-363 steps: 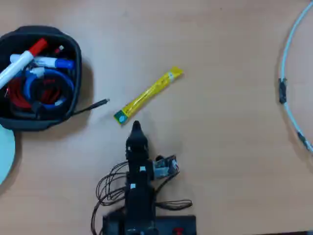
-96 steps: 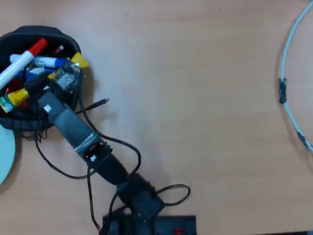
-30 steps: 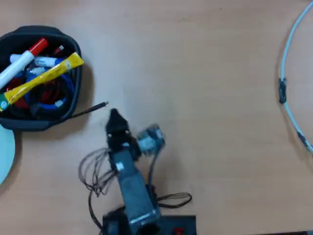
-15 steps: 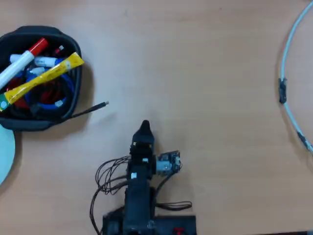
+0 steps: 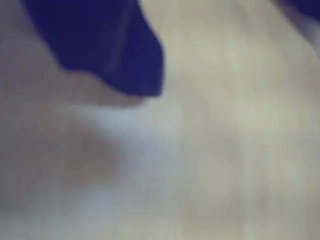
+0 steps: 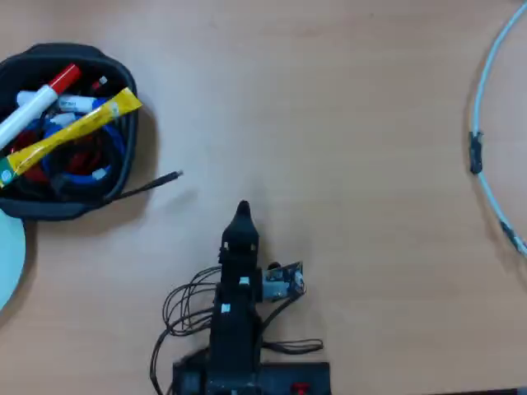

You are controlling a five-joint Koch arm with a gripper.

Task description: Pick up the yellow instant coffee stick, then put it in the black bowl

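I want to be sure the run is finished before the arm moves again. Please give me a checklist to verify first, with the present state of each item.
1. Yellow instant coffee stick in the black bowl: ok, it lies across the things inside, its green end over the left rim in the overhead view.
2. Gripper away from the bowl: ok, over bare table.
3. Gripper empty: ok, nothing seen at its tip.
4. Jaws open or shut: open.
5. Thin black cable beside the bowl apart from the gripper: ok.

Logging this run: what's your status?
Pincer empty, over bare table; jaws open. Yellow coffee stick lies across black bowl. Nothing in the way.
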